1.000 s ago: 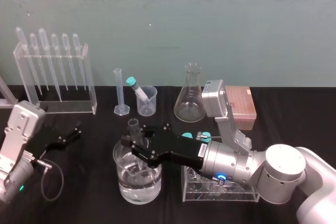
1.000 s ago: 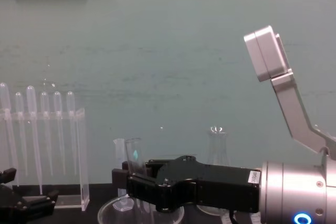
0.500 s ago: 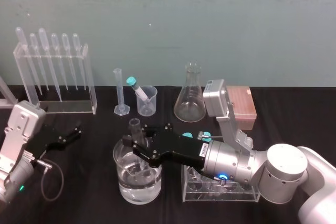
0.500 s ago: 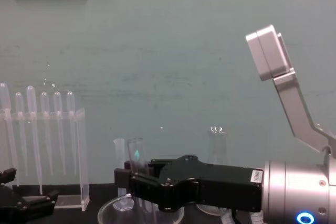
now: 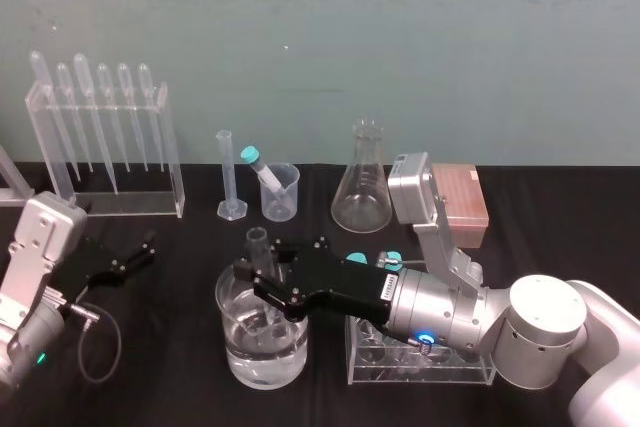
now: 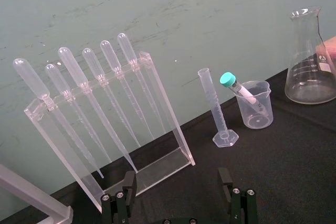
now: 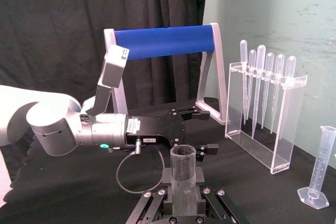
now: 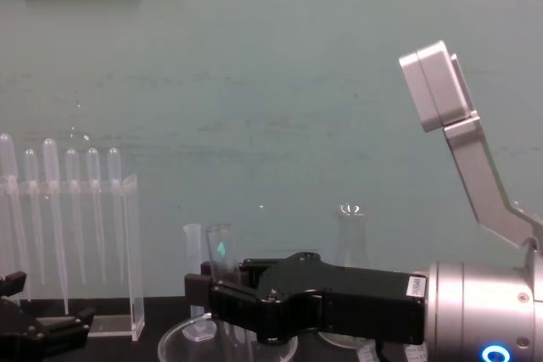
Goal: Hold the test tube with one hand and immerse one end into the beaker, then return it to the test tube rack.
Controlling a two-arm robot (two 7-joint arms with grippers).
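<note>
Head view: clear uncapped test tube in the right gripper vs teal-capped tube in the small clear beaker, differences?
Top: the clear uncapped test tube is open; the teal-capped tube is closed.
Pose: the test tube stands upright; the capped one leans.
Support: the right gripper clamps the test tube down into the wide glass vessel of water; the capped tube rests in the small clear beaker.
Both are slim tubes.

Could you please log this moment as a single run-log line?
phase: dip | right gripper: shut on test tube, upright, lower end inside wide glass vessel holding water | left gripper: open, idle on robot's left
</note>
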